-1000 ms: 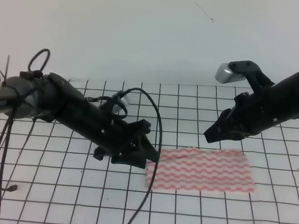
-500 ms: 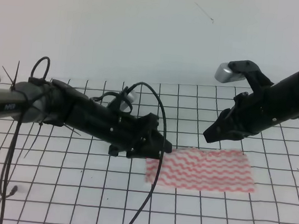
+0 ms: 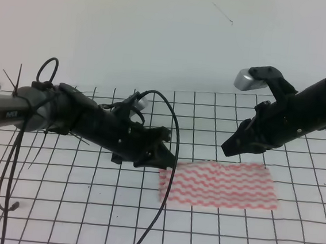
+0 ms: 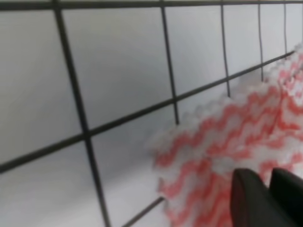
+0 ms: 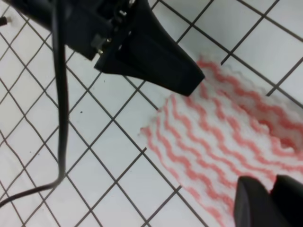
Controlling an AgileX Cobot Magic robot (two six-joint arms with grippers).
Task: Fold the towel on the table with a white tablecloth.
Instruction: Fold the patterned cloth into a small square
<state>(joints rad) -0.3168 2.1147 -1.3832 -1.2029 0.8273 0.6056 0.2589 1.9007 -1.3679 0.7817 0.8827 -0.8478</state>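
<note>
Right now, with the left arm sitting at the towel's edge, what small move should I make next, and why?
Probably ease the left gripper off the far-left corner of the towel. The towel lies flat as a folded-looking strip on the white tablecloth, and the left fingertips look shut. The right gripper hovers above the far edge.

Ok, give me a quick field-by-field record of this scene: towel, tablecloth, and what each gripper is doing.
towel: red-pink wavy stripes, lying flat as a wide rectangle
white tablecloth: black grid lines, under the towel
left gripper: fingers together, tip at the towel's upper left corner, holding nothing
right gripper: fingers together, above the towel's far edge, holding nothing
cable: hangs from the left arm, crossing the towel's left edge
</note>
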